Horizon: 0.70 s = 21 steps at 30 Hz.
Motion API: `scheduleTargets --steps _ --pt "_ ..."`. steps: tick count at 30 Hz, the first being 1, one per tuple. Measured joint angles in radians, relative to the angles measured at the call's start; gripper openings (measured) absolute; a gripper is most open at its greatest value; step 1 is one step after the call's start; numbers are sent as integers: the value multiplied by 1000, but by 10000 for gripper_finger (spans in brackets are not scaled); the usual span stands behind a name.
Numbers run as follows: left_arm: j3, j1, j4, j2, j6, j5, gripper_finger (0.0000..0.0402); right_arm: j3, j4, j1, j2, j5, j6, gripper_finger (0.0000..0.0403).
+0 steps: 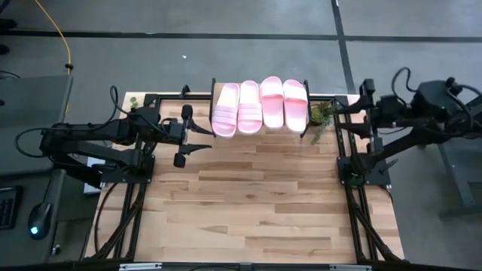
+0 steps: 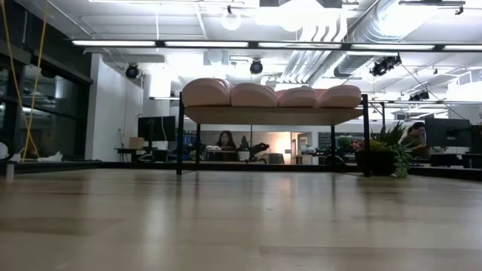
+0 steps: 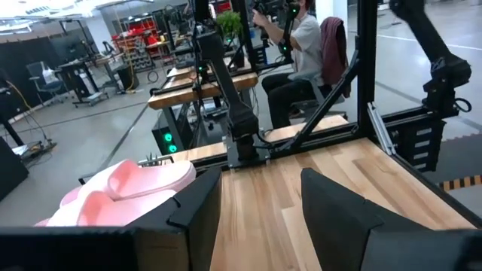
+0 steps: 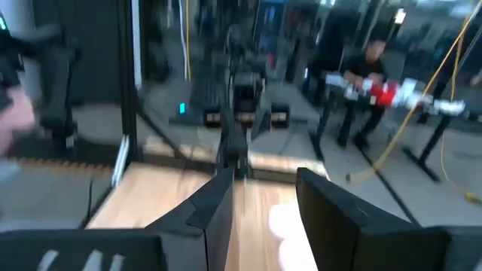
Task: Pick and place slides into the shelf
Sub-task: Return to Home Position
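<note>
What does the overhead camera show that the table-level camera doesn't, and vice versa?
Only the high view: the left arm at the table's left edge and the right arm at its right edge. Only the low view: the black legs of the shelf and a seated person in the room behind. Both: four pink slides side by side on the shelf, with a plant beside it.

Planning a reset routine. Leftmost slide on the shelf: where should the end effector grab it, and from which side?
Probably the ribbed strap of the leftmost slide, pinched fore-and-aft from straight above. It lies flat, sole down, on the shelf, tight against the next slide on one flank, so a pinch across its width looks blocked. The left end effector is nearest.
</note>
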Motion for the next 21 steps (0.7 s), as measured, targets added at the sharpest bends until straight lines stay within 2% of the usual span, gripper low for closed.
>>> scheduleTargets --steps 5,11,16,21 --pt "0 0 2 -6 -18 0 166 -389 339 1 -224 -37 -52 135" --pt "0 1 -3 -16 -83 6 166 -768 641 0 -402 -38 -111 136" --pt "-5 1 -11 -38 -117 72 166 -981 874 0 -503 -49 -151 136" --pt "-65 1 -8 -92 -116 74 166 -1111 990 0 -565 -54 -158 136"
